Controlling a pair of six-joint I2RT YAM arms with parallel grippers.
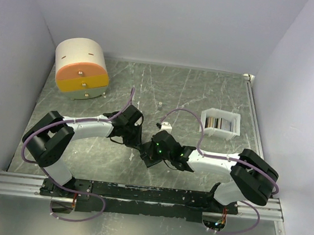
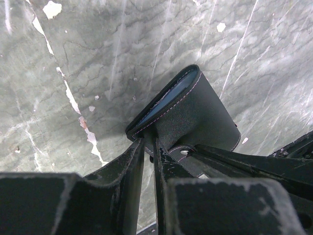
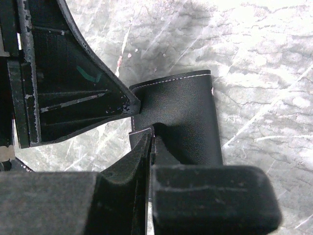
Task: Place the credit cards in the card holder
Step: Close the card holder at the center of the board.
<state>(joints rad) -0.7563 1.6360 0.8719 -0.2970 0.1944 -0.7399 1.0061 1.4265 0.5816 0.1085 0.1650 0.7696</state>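
The black card holder [image 1: 150, 159] is held between both grippers at the table's near middle. In the left wrist view, my left gripper [image 2: 150, 140] is shut on one edge of the card holder [image 2: 195, 110], whose bluish inner edge and metal snap [image 2: 184, 152] show. In the right wrist view, my right gripper [image 3: 153, 138] is pinched shut on a thin flap of the card holder [image 3: 183, 115], with the left gripper's fingers [image 3: 73, 98] just to the upper left. The credit cards [image 1: 218, 123] stand on edge in the white tray [image 1: 233, 117], to the back right.
A round cream-and-orange drawer box [image 1: 82, 70] stands at the back left. A tiny white bit [image 1: 160, 102] lies on the marbled tabletop behind the grippers. White walls close in the table on three sides.
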